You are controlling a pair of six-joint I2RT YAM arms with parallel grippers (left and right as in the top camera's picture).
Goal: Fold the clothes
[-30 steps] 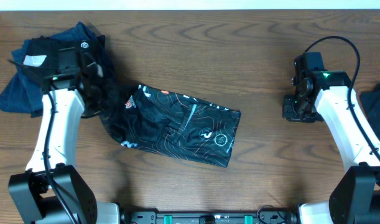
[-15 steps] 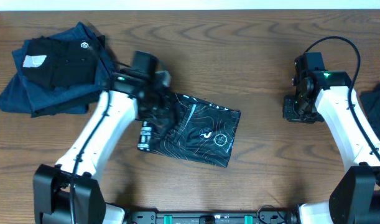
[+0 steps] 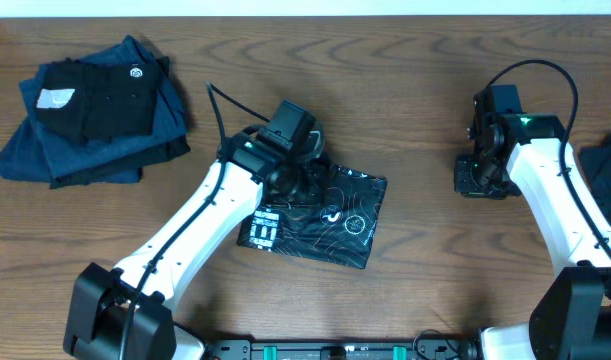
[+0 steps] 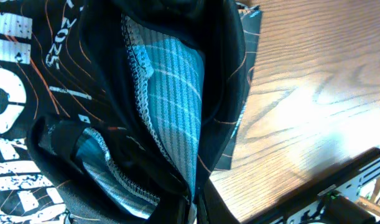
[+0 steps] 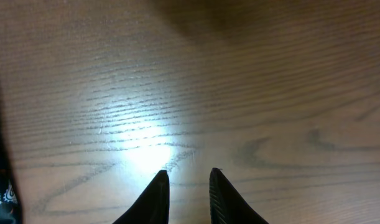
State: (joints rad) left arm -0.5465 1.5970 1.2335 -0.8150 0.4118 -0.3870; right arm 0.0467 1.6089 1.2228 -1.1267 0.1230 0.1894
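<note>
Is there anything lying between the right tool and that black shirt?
Nothing visible. Only bare table lies between the right tool and the shirt, whose edge just shows at the left of the right wrist view.

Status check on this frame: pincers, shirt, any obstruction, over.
Left pincer shut on a fold of the black T-shirt, over its middle. Right pincer slightly open, empty, over bare table. Nothing blocking; folded pile lies clear of it.
</note>
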